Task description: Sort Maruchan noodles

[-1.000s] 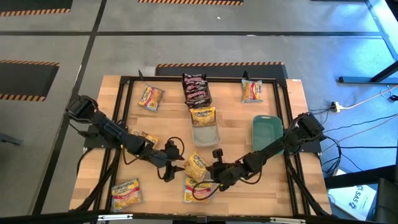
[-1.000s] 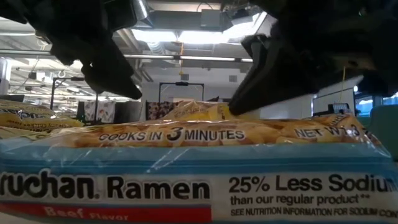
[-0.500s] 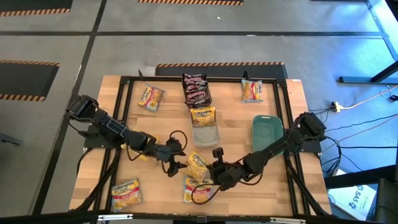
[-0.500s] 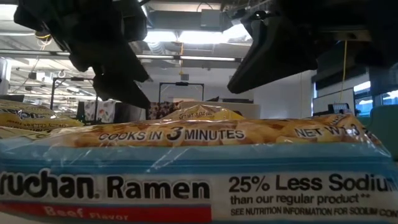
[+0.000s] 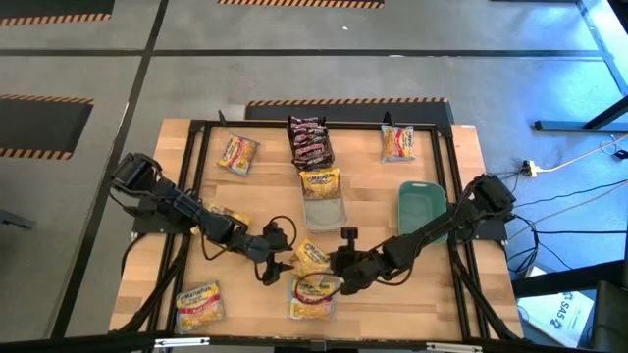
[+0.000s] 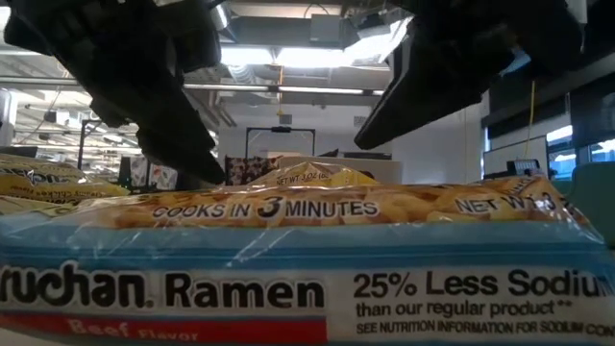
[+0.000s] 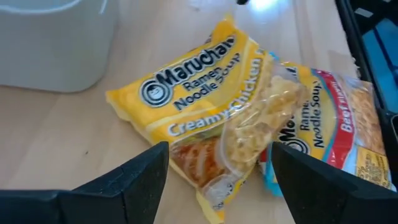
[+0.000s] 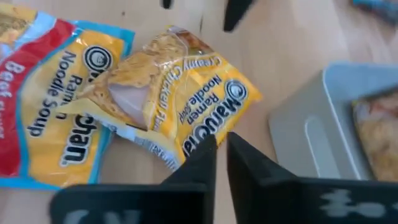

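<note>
Yellow plastic Creamy Chicken ramen packet (image 5: 311,259): lying flat at table's 6 o'clock, overlapping a blue-edged Beef ramen packet (image 5: 312,297), long axis running 11 to 5 o'clock. Left gripper (image 5: 276,266) hovering at its 9 o'clock, fingers spread wide. Right gripper (image 5: 342,281) angling in at 4 o'clock, fingers nearly together, empty.

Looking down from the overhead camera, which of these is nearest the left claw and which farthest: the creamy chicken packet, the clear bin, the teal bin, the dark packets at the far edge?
Measured from the left gripper, overhead view:
1. Creamy chicken packet, right beside it at table centre.
2. Clear bin, just beyond, toward the far side.
3. Teal bin, off to the right.
4. Dark packets, at the far edge.
</note>
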Controlling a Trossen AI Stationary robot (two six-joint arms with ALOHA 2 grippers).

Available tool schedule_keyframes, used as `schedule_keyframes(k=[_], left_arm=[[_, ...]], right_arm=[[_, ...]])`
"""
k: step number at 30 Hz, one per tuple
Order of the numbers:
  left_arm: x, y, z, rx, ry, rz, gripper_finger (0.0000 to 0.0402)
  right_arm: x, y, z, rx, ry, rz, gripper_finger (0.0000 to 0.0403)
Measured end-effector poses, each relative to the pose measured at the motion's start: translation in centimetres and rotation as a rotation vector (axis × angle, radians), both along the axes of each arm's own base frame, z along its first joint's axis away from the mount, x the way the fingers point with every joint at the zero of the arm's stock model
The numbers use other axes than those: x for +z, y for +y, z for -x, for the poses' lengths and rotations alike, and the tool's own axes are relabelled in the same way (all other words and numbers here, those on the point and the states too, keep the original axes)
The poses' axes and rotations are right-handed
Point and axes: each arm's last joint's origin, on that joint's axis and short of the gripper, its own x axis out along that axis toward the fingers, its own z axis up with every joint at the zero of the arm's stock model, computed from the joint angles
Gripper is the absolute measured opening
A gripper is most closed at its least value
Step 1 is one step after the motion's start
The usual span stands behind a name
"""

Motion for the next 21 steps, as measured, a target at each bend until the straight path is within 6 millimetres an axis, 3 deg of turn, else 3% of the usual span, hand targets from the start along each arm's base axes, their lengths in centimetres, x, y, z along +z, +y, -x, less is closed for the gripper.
schedule_keyframes(k=[8, 13, 17, 21], left_arm=[[0.3, -1.3, 0.4, -0.071, -0.041, -0.043, 0.0276], [-0.6, -1.6, 0.2, -0.095, -0.041, -0.119, 0.0276], [-2.0, -1.4, 0.1, -0.049, 0.005, -0.147, 0.0276], [-2.2, -0.3, 0.2, 0.135, 0.051, -0.069, 0.0276]], right_arm=[[1.7, -0.8, 1.7, -0.115, 0.058, -0.104, 0.0153], [0.4, -1.4, 2.1, -0.165, 0.057, -0.136, 0.0225], [-1.6, -2.0, 2.8, -0.171, 0.064, -0.246, 0.0254], [-2.5, -0.5, 3.7, -0.115, 0.057, -0.347, 0.0258]])
